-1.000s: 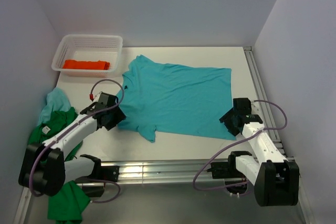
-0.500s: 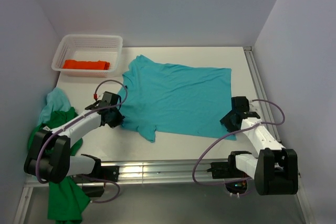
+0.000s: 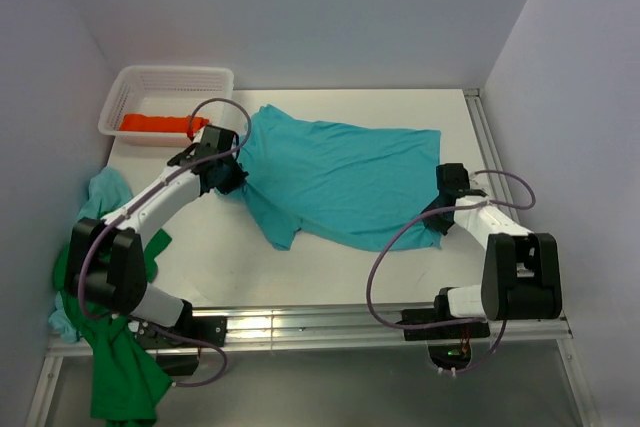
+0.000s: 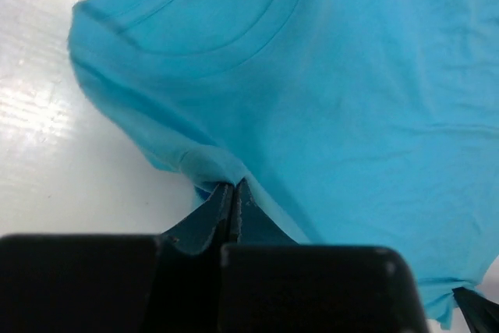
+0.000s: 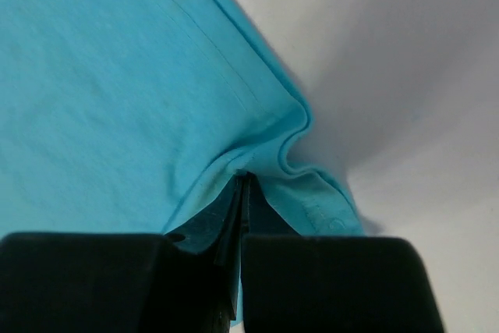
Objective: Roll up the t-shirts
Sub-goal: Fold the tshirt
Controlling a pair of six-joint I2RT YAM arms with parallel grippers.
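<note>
The turquoise t-shirt lies spread across the table, neck to the left, its near edge pulled up and in. My left gripper is shut on the shirt's shoulder fold beside the collar. My right gripper is shut on the hem corner at the right, where the cloth bunches round the tips. An orange t-shirt lies folded in the basket. A pale blue t-shirt and a dark green t-shirt are heaped at the left, partly under the left arm.
The white mesh basket stands at the far left corner, close behind the left gripper. A metal rail runs along the near edge and another along the right side. Walls close in the far and side edges.
Both grippers have shut on the turquoise shirt. The left has carried the shoulder away from me toward the basket; the right has drawn the hem corner inward, so the near edge has lifted and shifted back.
</note>
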